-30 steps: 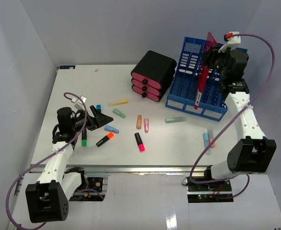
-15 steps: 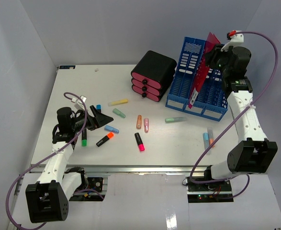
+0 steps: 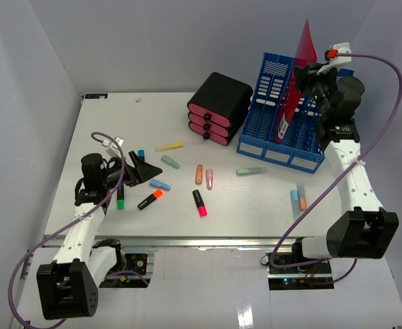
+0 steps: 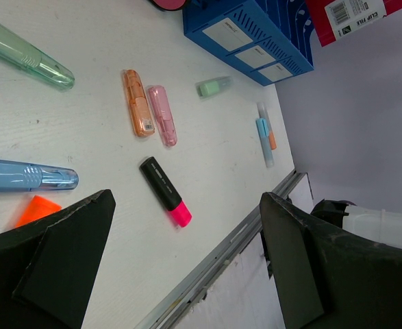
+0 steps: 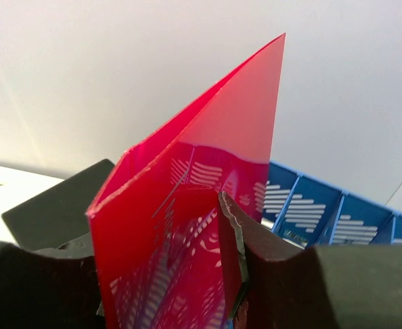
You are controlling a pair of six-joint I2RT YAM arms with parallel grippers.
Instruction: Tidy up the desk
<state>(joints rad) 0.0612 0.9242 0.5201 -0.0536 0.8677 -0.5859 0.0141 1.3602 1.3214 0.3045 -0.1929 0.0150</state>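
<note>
Robot lab test cell, staged as office desk. Signs: white bench (image 3: pixel 118 123) boxed in by bare pale grey walls (image 3: pixel 153 41); left arm (image 3: pixel 84 226), right arm (image 3: pixel 351 178) bolted at metal rail (image 3: pixel 187 241); loose purple cables (image 3: pixel 385 75); exposed wiring (image 3: pixel 125 264) below edge. Office props: highlighters (image 3: pixel 199 202), blue file rack (image 3: pixel 269 130), black drawer unit (image 3: pixel 220 103), red folder (image 3: pixel 303 51).

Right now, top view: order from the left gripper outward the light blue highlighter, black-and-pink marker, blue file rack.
1. light blue highlighter, beside the left gripper
2. black-and-pink marker, centre front
3. blue file rack, far right rear
</note>
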